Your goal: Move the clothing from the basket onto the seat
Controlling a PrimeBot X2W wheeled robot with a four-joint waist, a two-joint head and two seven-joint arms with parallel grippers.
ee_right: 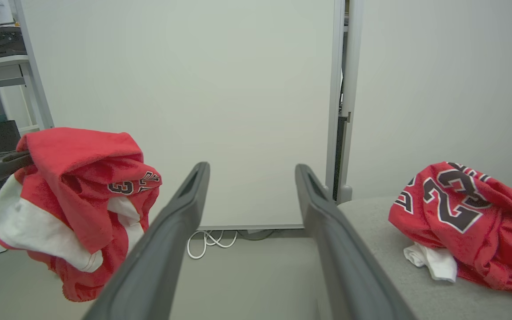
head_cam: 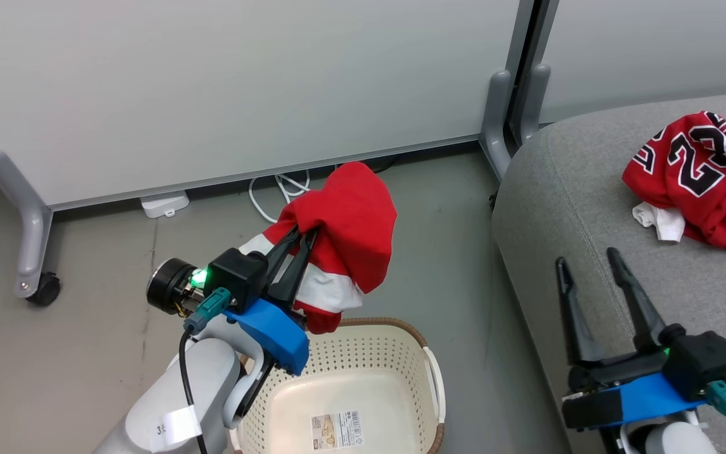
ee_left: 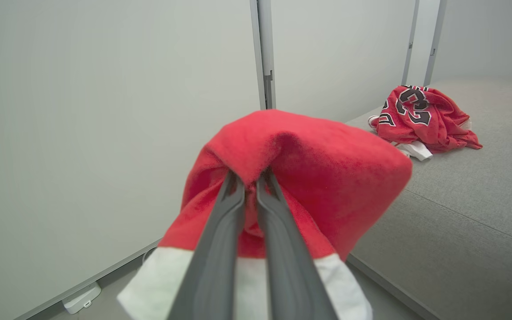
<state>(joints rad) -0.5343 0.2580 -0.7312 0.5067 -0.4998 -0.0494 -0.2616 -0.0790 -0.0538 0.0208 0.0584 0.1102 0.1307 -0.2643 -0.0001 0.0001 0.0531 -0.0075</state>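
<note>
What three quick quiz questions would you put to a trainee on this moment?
1. Which gripper holds the red-and-white garment?
2. The numbered jersey lies: A in the basket, B on the seat, C on the floor.
3. True or false: the right gripper has its jaws open and holds nothing.

Key: 1 the left gripper, jaws shut on it; 2 B; 3 true.
</note>
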